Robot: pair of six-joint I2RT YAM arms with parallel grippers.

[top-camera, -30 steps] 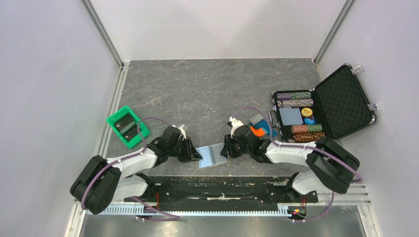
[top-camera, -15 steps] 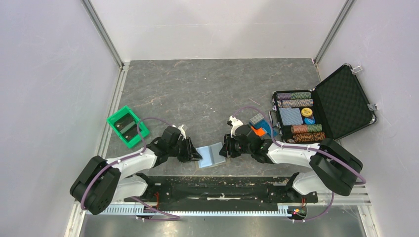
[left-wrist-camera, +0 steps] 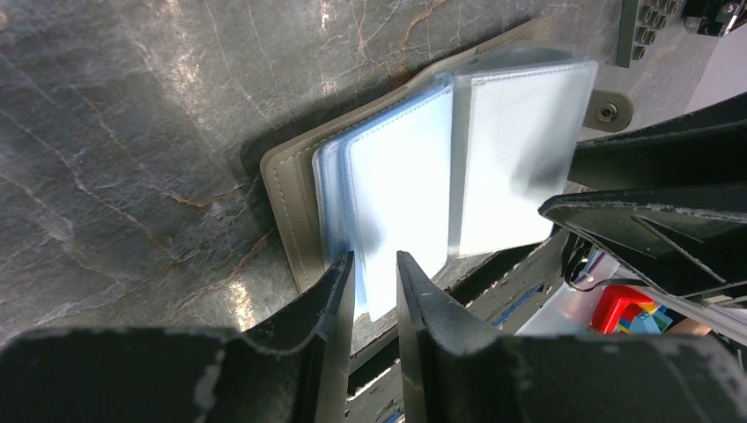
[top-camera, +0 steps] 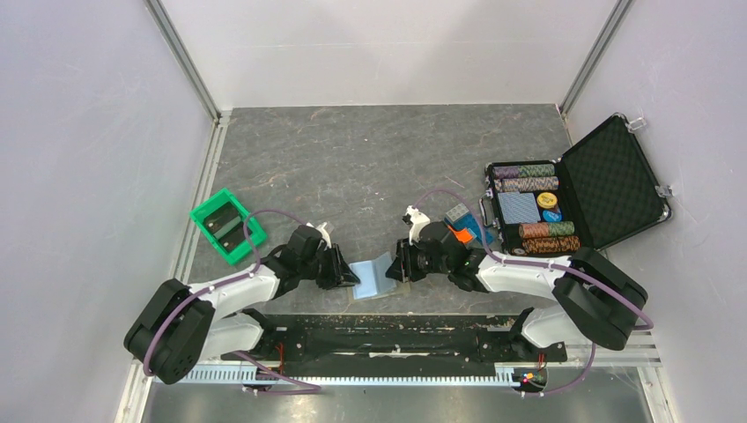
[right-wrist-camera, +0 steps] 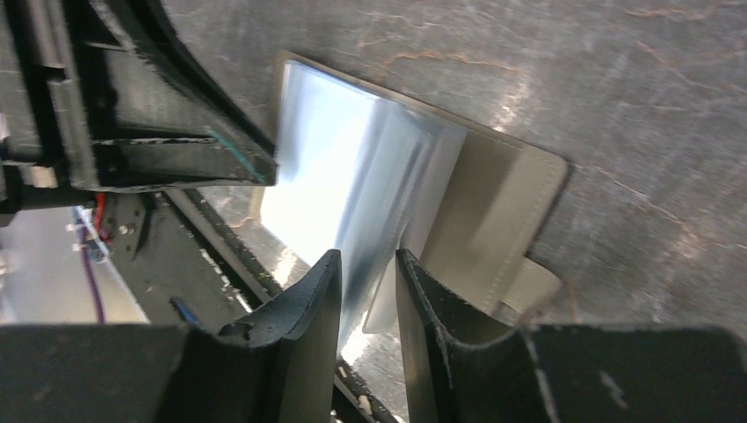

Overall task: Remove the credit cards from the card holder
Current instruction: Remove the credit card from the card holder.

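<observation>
our left gripper [left-wrist-camera: 374,286] and right gripper [right-wrist-camera: 368,286], both narrow, pinch pale sleeves of the open card holder [top-camera: 374,280], bottom centre. the green bin [top-camera: 208,203], left, holds dark credit cards [top-camera: 226,226].

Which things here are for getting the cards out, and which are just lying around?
For the job:
card holder, lying open between both arms

Just lying about:
green bin
black poker-chip case with chips
small orange and blue bits beside the case
</observation>
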